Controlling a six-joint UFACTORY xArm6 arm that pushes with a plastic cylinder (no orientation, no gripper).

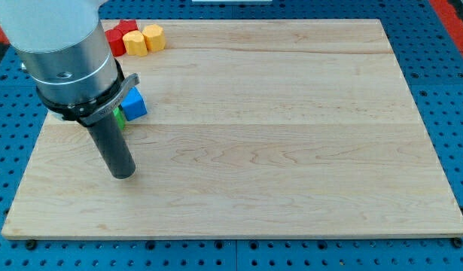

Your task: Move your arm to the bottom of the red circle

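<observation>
A red block (115, 41) lies at the board's top left, partly hidden behind my arm; its round shape is hard to confirm. A second red block (127, 28) sits just above it. Two yellow blocks (135, 43) (153, 36) stand right of them. My tip (123, 174) rests on the board at the left, well below the red blocks. A blue block (133, 105) and a green block (120, 117) lie just above and right of the rod, between my tip and the red blocks.
The wooden board (276, 135) lies on a blue perforated table (449, 90). The arm's grey cylinder (65, 53) covers the board's top-left corner and may hide further blocks.
</observation>
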